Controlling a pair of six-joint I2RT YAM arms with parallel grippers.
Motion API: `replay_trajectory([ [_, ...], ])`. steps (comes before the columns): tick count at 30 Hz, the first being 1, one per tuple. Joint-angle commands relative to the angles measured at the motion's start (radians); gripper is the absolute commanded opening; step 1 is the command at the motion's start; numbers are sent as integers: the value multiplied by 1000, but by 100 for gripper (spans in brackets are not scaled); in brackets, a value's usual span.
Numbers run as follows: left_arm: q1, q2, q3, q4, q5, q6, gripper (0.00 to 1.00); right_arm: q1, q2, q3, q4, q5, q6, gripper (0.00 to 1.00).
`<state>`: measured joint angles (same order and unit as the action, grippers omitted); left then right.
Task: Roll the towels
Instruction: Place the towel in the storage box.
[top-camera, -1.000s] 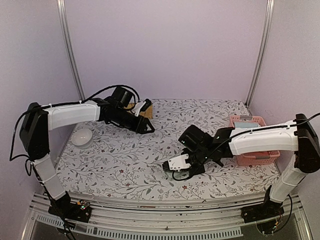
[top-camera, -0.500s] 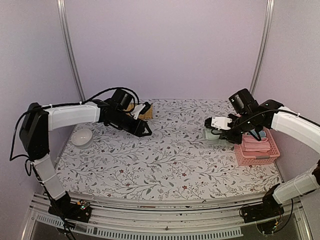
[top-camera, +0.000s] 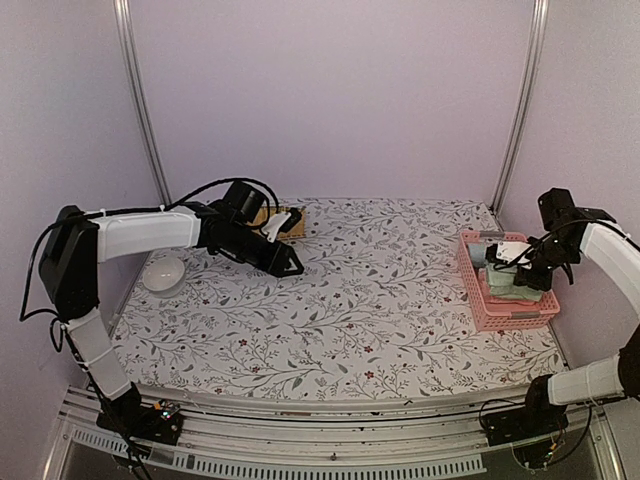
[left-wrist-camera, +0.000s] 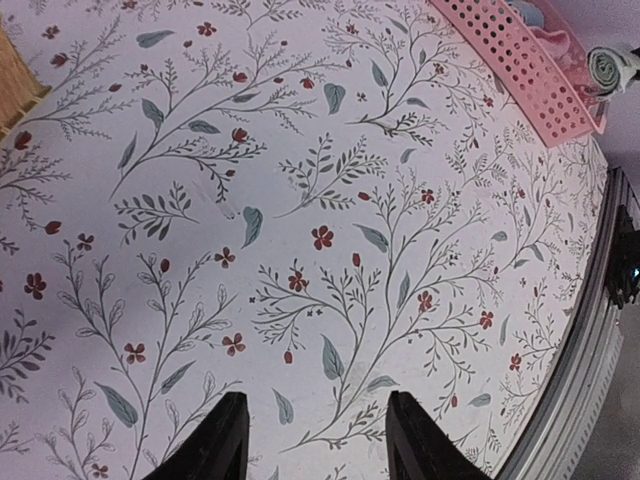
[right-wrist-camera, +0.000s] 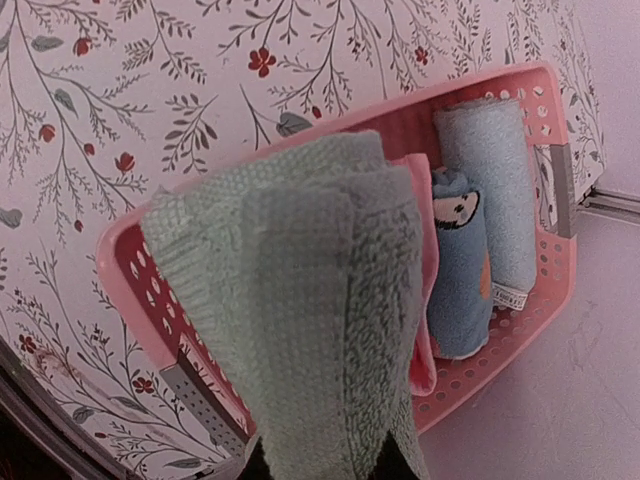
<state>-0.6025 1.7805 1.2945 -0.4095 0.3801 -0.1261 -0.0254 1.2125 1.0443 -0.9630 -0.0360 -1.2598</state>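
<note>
The right claw (top-camera: 498, 265) grips the rolled sage green towel (right-wrist-camera: 300, 300) over the pink basket (top-camera: 475, 292) at the worktop's (top-camera: 350, 300) right edge. The left claw (left-wrist-camera: 318, 440) stands part-open and empty, just left of centre.

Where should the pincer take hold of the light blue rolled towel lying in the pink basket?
Across the middle of the light blue towel, coming straight down from above. It lies on its side as a roll against the basket wall, with a printed cloth close on its other side, so a sideways approach looks blocked.
</note>
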Motion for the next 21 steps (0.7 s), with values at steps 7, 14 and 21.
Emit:
replay_trajectory([
  [7, 9, 13, -13, 9, 22, -1, 49, -106, 98, -83, 38, 15, -237, 3],
  [14, 7, 23, -15, 9, 23, -1, 48, -109, 231, -95, 97, 39, -249, 3],
  [21, 8, 26, -14, 9, 17, 3, 48, -115, 281, -86, 161, 42, -250, 8],
])
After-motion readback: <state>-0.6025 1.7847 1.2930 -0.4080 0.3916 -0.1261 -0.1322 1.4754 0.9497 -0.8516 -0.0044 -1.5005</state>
